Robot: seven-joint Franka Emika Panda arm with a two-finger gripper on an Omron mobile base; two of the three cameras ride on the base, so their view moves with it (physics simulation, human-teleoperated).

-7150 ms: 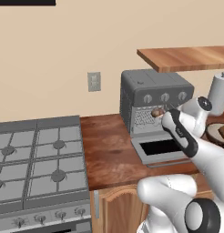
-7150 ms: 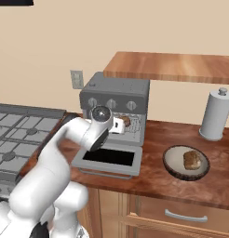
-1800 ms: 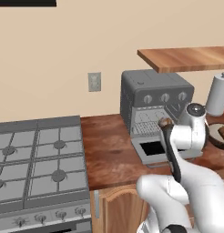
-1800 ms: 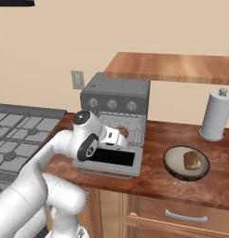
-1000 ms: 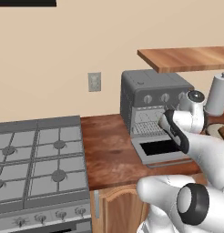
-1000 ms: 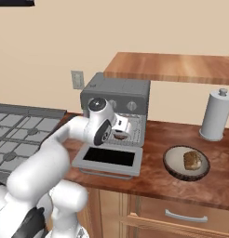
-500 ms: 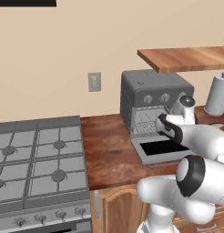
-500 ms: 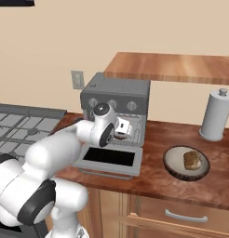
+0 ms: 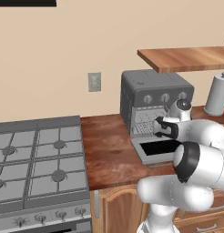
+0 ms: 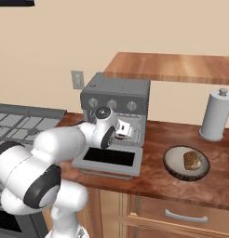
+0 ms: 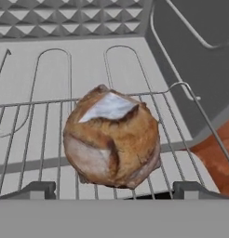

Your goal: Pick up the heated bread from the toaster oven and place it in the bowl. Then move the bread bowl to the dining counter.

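Hand view: tool (image 11: 114, 189) wide open, empty, facing heated bread (image 11: 111, 137).

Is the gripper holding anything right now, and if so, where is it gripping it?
Nothing is held. The gripper is open, its fingertips either side of the heated bread, which sits on the wire rack inside the toaster oven.

Arm is blocking the toaster oven (image 9: 150, 98) mouth in left base view, so bread + part of rack inside aren't visible there; arm is also covering oven's lower front in right base view; gripper (image 11: 114, 189) tips are getting cut by hand view's bottom edge, only stubs showing; bread (image 11: 111, 136) underside is hidden against the rack; canister (image 9: 219, 94) is clipped at right edge; stove (image 9: 36, 159) is running off left edge; lump in bowl (image 10: 172, 168) too small to ID.
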